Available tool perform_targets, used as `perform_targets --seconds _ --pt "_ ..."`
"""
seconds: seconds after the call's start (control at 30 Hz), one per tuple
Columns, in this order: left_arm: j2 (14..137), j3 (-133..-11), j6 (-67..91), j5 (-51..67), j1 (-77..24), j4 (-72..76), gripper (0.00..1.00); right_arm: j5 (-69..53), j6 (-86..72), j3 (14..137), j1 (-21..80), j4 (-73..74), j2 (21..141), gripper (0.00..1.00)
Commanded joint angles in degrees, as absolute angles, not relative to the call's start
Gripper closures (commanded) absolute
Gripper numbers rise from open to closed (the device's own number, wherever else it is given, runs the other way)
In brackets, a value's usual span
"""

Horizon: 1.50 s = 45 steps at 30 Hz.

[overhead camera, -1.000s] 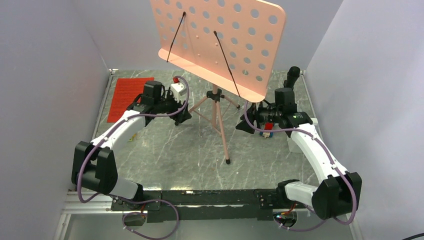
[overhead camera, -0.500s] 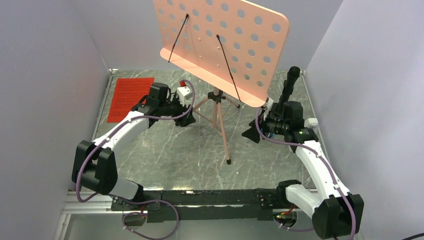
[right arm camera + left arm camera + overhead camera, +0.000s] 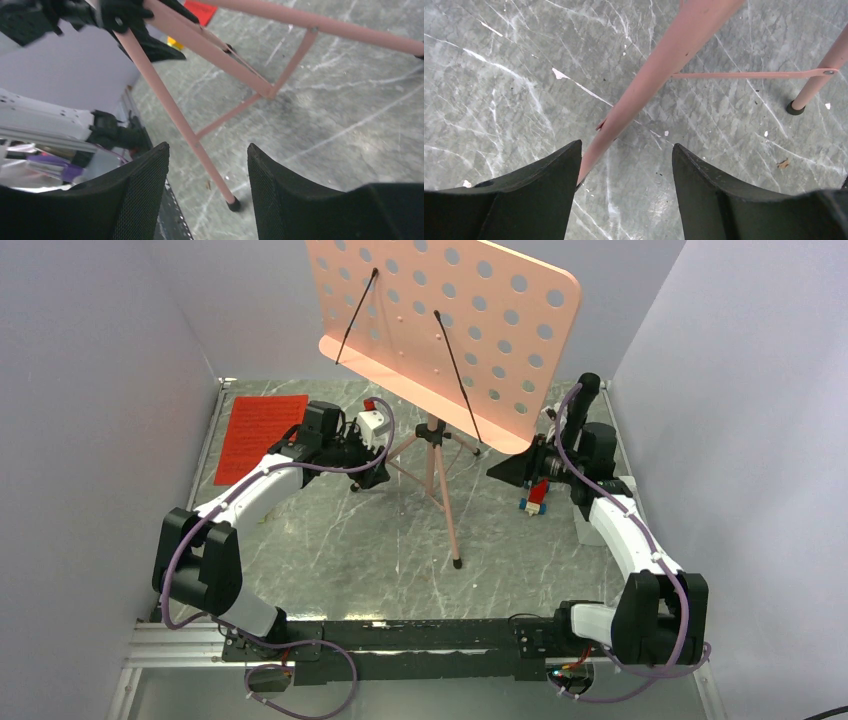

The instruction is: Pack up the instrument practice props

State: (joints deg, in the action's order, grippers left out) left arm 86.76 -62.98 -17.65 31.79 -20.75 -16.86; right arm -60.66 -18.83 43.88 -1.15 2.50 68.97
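If the left gripper (image 3: 626,145), wide open like the right gripper (image 3: 207,146), shoves 1 leg (image 3: 664,55), the pink music stand (image 3: 440,320) topples.

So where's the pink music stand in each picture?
Top external: the music stand fills the upper middle, with its legs at the table's centre.
Left wrist: one music stand leg slants from top centre to lower left.
Right wrist: its legs cross the top, one reaching down to the lower centre.
Shared landmark: the grey marbled table.

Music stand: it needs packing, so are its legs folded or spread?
Spread. The music stand stands upright, its tripod legs splayed on the table.
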Motion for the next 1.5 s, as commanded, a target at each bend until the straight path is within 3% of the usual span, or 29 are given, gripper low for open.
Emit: perform_targets --seconds 0.0,0.27,0.57,0.67,0.87,1.17,1.47 --pt "86.47 -64.85 -20.81 32.39 -20.8 -16.87 0.29 -64.06 -34.49 48.76 -0.66 -13.63 71.1 0.39" --pt "89.86 -67.86 -20.9 30.93 -21.36 -16.46 0.33 -61.59 -9.03 60.99 8.31 -3.24 75.74 0.53" --pt "91.24 -70.96 -30.58 29.13 -23.37 -23.49 0.34 -60.78 29.58 58.97 10.41 -7.91 75.07 0.6" --pt "92.88 -72.85 -31.28 28.22 -23.97 -24.87 0.37 -61.68 33.04 56.79 10.98 -12.63 75.06 0.64" --pt "94.93 -74.55 -31.84 26.05 -24.41 -24.99 0.41 -63.62 40.74 53.34 14.23 -14.81 73.78 0.61" --pt "95.8 -74.96 -33.98 24.02 -24.52 -24.2 0.44 -56.61 31.07 50.13 17.21 -28.16 75.22 0.63" --pt "95.85 -75.21 -37.92 22.7 -24.51 -25.27 0.43 -56.83 34.76 51.07 19.71 -29.68 78.0 0.68"
